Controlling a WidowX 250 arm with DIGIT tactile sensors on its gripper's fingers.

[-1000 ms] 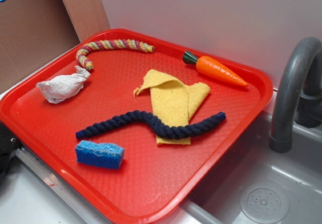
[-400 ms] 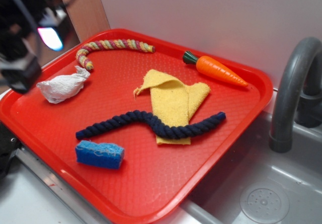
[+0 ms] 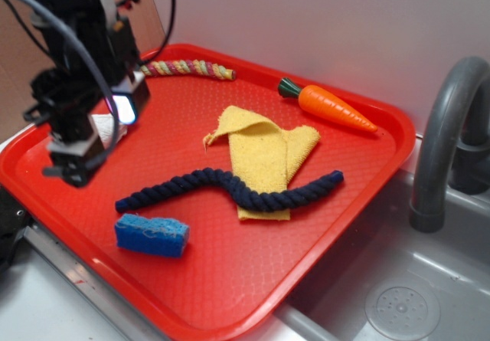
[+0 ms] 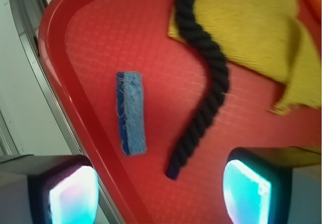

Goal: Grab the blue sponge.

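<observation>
The blue sponge (image 3: pixel 151 235) (image 4: pixel 131 112) is seen lying flat near the front edge of the red tray (image 3: pixel 230 303), just beside one end of the dark navy rope (image 3: pixel 230 188) (image 4: pixel 206 83). The tool (image 3: pixel 73 165) is held above the tray's left part, apart from the sponge, its fingers (image 4: pixel 73 194) spread wide with nothing between them. A yellow cloth (image 3: pixel 264 157) is crossed by the rope.

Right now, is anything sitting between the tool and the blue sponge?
Nothing visible. The tool hovers open above the tray, and the blue sponge lies alone on bare red surface. The navy rope runs beside it, not touching.
</observation>
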